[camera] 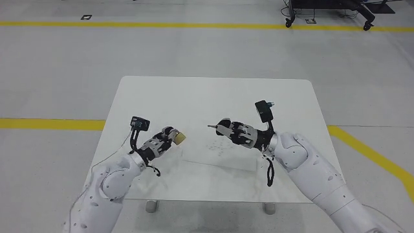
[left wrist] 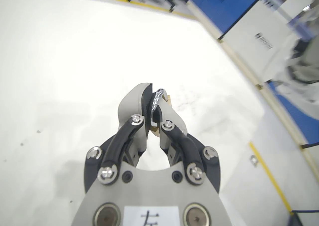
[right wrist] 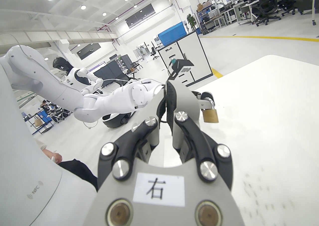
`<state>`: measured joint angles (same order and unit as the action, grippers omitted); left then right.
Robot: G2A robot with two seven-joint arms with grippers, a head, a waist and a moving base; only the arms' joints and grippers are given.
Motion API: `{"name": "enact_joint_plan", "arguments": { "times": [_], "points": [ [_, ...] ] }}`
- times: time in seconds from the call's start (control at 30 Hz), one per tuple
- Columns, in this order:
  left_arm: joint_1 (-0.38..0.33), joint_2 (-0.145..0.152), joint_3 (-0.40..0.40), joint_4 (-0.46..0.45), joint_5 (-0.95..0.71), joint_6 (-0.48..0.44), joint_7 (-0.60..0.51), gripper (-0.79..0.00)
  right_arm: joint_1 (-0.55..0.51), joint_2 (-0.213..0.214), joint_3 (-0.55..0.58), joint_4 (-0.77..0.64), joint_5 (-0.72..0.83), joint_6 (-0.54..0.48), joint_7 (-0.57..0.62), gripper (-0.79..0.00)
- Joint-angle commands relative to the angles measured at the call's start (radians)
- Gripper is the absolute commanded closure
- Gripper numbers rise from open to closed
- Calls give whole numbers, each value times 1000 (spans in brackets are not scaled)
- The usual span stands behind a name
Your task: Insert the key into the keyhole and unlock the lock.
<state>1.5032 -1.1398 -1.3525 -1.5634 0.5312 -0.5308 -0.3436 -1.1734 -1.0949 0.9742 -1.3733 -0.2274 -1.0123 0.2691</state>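
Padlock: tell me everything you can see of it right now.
The padlock is small, with a brass-looking body and a shiny silver shackle. The left gripper is shut on the shackle, holding it off the table, the body sticking out past the fingertips. Its keyhole cannot be made out. The key in the right gripper is apart from it.
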Motion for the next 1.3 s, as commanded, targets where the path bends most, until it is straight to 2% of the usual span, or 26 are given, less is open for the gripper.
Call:
{"name": "enact_joint_plan", "arguments": {
  "times": [0.0, 0.1, 0.33, 0.4, 0.5, 0.57, 0.63, 0.73, 0.83, 1.1, 1.2, 1.27],
  "points": [
    [-2, 2, -21, 25, -210, -107, -22, 0, 0, 0, 0, 0, 0, 0, 0, 0],
    [-9, 8, -46, 38, -288, -183, -48, 0, 0, 0, 0, 0, 0, 0, 0, 0],
    [-2, 6, -25, 33, -295, -169, -62, 0, 0, 0, 0, 0, 0, 0, 0, 0],
    [-5, 2, 10, 33, -409, -143, -99, 0, -9, -4, -13, -12, -7, 33, -1, 0],
    [-34, 0, 41, 44, -708, -69, -233, 0, -2, -18, -41, 4, -4, 72, -31, 0],
    [-55, 0, 48, 53, -878, 38, -320, 0, 11, -30, -61, 32, 7, 82, -58, 0],
    [-78, 1, 47, 84, -919, 155, -347, 0, 25, -41, -79, 59, 6, 88, -80, 0],
    [-101, -2, 45, 100, -966, 220, -333, 0, 34, -55, -93, 83, 4, 101, -124, 0],
    [-76, 1, 31, 87, -965, 213, -329, 0, 34, -56, -95, 84, 5, 104, -125, 0],
    [-72, 1, 35, 92, -948, 231, -309, 0, 34, -56, -95, 84, 5, 104, -125, 0],
    [-72, -9, 65, 85, -1054, 369, -292, 0, 18, -58, -95, 78, 24, 138, -131, 0],
    [-104, -13, 76, 82, -1106, 467, -283, 0, -7, -62, -107, 69, 119, 179, -122, 0]
  ]
}}
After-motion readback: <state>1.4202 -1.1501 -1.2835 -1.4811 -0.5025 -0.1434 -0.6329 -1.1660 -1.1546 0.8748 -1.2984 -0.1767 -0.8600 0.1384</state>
